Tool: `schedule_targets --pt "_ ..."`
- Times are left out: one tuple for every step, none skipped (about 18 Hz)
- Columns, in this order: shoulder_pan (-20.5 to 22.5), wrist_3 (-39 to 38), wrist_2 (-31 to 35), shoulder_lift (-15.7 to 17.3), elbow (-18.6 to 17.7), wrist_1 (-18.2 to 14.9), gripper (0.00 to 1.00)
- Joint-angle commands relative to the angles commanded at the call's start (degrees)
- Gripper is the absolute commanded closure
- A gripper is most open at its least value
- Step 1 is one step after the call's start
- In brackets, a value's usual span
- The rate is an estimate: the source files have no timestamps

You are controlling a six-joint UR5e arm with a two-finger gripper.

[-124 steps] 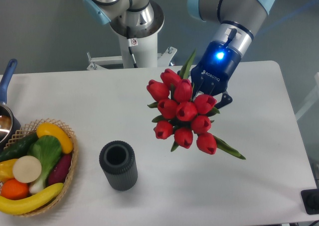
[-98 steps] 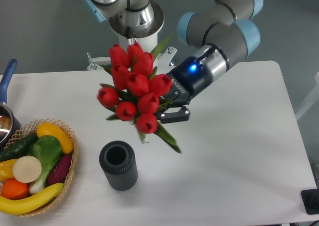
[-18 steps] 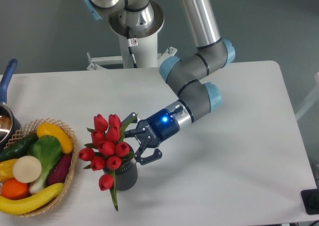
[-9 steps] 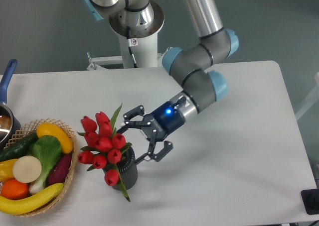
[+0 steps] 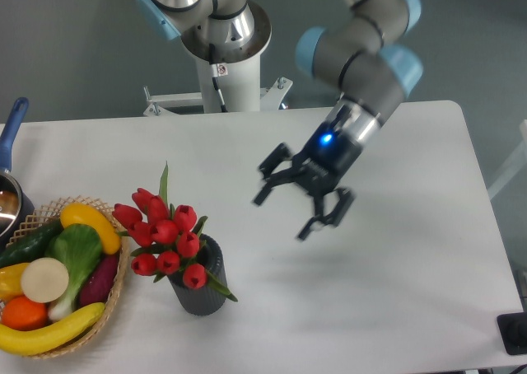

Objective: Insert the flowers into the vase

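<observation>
The flowers (image 5: 163,240) are seen seated in the vase (image 5: 200,277) near the front left of the table (image 5: 412,275), while the gripper (image 5: 300,199) hangs above the tabletop well to the right, its jaws spread wide and nothing held between them. The bunch is judged to be only loosely settled: the red buds lean toward the basket (image 5: 111,287) on the left, and the mass of heads is wider than the vase's mouth, so the weight appears to sit off-centre. A tip of the short vase, or a slow slide of the stems out of the mouth, is what could go wrong from here, and that lean would be the cause. How deep the stems reach cannot be told, since the vase's interior is hidden. The flowers are shown as about ten closed red tulip buds packed tightly, with one long green leaf rising straight up and another jutting out low on the right. The vase is seen as a dark grey ribbed cylinder, upright, just beside the basket without clearly touching it.
</observation>
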Motion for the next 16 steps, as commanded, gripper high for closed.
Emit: schedule_targets --pt "0.35 -0.09 1.67 1.75 0.0 -0.17 0.0" --pt "0.7 -0.35 4.04 3.86 -0.09 -0.61 0.0" --pt "1.14 -0.44 6.85 5.79 0.09 -2.53 0.0" --pt "1.41 -0.44 10.01 7.38 0.7 -5.86 0.0" --pt "1.5 0.25 13.34 8.44 1.57 -9.46 0.0" --pt "1.5 0.44 16.77 9.15 2.71 -12.19 0.0" --pt "1.41 0.96 19.76 9.33 3.94 -14.04 0.0" --pt "1.41 2.1 21.97 9.42 4.82 -15.8 0.0" --pt "1.5 3.41 23.56 9.68 5.88 -18.08 0.0" --pt "1.5 5.43 24.62 9.77 7.19 -20.8 0.0" --pt "1.58 8.58 26.11 9.86 8.69 -23.96 0.0" --pt "2.02 12.35 28.47 9.94 10.09 -26.95 0.0" --pt "2.98 16.22 31.28 10.21 11.06 -29.25 0.0" --pt "3.69 19.91 33.66 10.38 11.77 -30.75 0.0" --pt "4.04 23.08 35.51 10.99 12.21 -31.55 0.0" --pt "4.05 26.07 37.88 11.43 12.22 -31.9 0.0"
